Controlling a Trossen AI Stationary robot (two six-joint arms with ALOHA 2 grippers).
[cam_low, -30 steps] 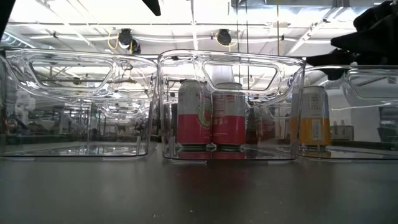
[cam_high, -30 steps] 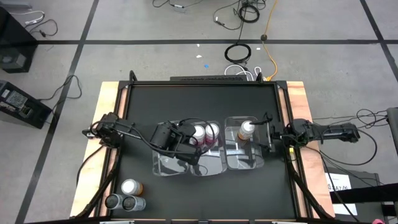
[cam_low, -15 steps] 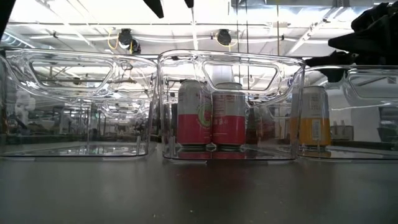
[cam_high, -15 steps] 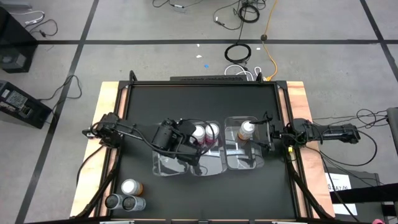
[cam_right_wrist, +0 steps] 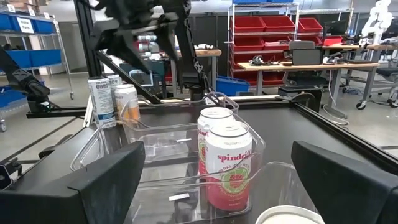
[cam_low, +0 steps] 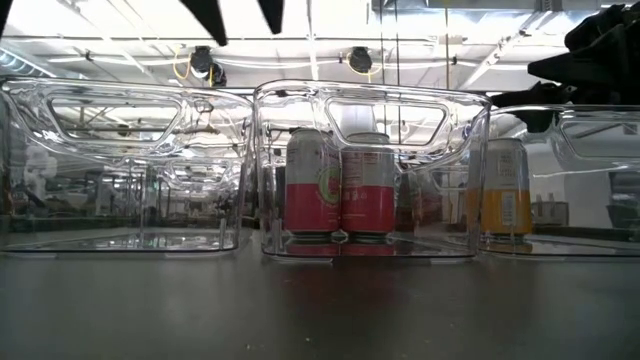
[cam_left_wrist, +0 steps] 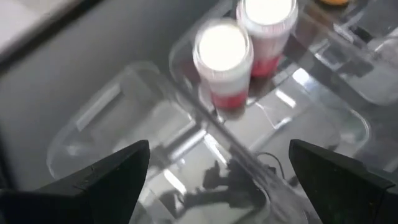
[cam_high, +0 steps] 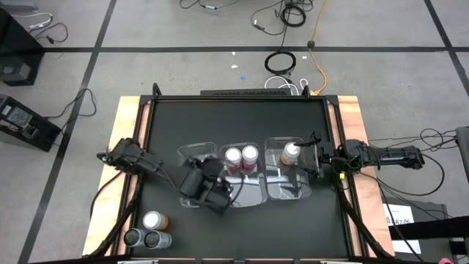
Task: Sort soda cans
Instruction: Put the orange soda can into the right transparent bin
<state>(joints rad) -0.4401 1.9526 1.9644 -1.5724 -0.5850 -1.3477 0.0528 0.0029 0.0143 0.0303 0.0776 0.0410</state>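
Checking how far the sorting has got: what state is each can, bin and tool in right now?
Red-pink cans: upright, in the middle bin.
Orange can: upright, in the right bin.
Left bin: empty.
Orange can and two silver cans: upright, unsorted, table corner.
Left tool: open, empty.
Right tool: open, empty.

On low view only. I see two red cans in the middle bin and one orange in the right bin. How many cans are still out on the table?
Observer: Three, clustered at the table's left corner, at the bottom of the high view: one orange can and two silver cans.
Operator: Left fingers holding anything?
Observer: No. The left gripper is open and empty, above the left bin.
Operator: Right arm?
Observer: The right gripper is open at the table's right edge, beside the right bin.
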